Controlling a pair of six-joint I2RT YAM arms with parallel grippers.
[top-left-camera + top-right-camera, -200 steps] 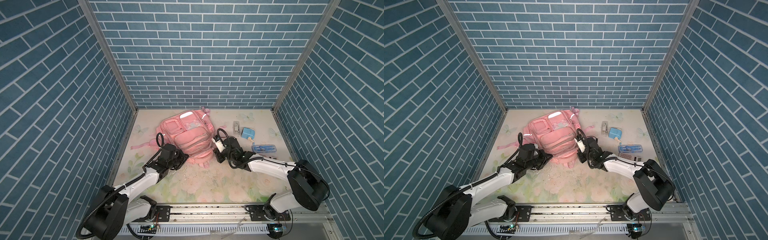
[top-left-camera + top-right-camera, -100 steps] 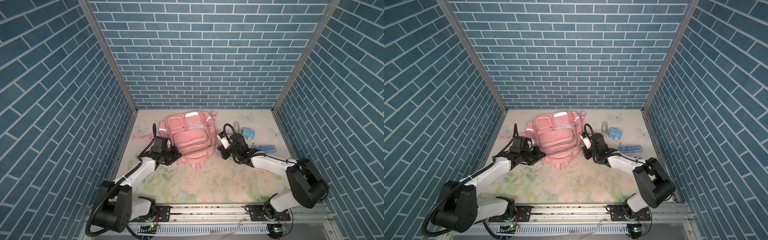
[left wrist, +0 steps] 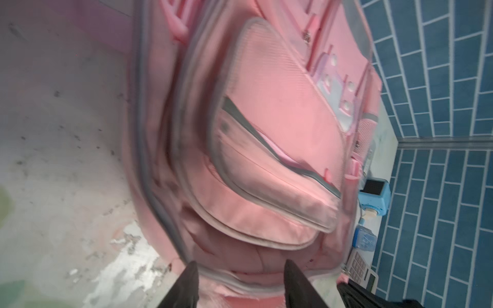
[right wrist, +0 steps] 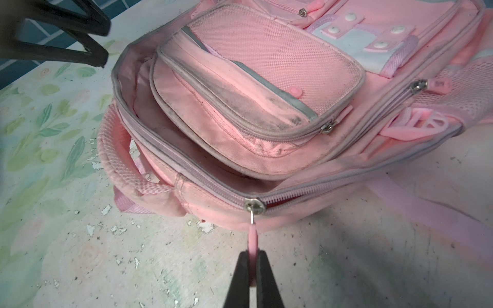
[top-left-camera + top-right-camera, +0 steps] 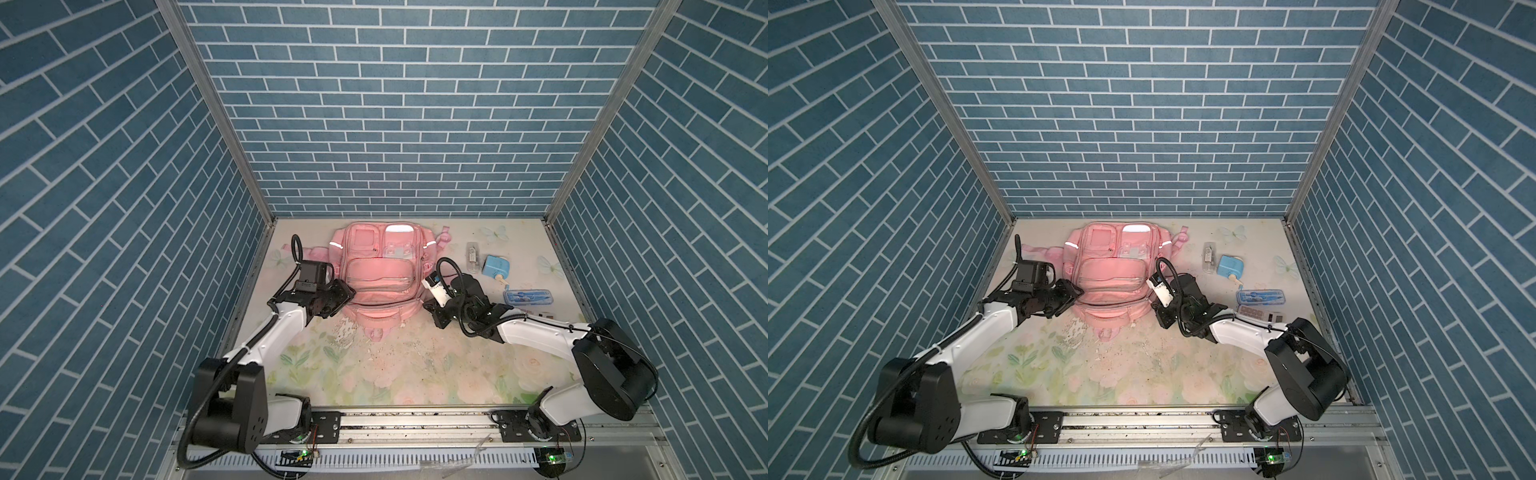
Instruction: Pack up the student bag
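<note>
The student bag (image 5: 380, 270) (image 5: 1113, 270), a large pink backpack, lies flat at the back of the table with its top towards the front. Its main compartment gapes open (image 4: 186, 149). My left gripper (image 5: 345, 297) (image 3: 240, 262) is open at the bag's left top corner, jaws either side of the opening's rim without closing on it; this view is blurred. My right gripper (image 5: 434, 313) (image 4: 252, 252) is shut on the pink zipper pull (image 4: 252, 237) hanging from the silver slider (image 4: 254, 206) at the bag's right top corner.
To the right of the bag lie a blue sharpener (image 5: 496, 268), a small clear box (image 5: 472, 254), a blue clear-lidded instrument case (image 5: 528, 297) and a calculator (image 5: 538, 313). Pink straps (image 5: 311, 251) trail off the bag's left. Blue brick walls enclose the table on three sides.
The bag has swung round from tilted to square. My left gripper, shut before, has opened. The right gripper stays shut on the zipper pull.
</note>
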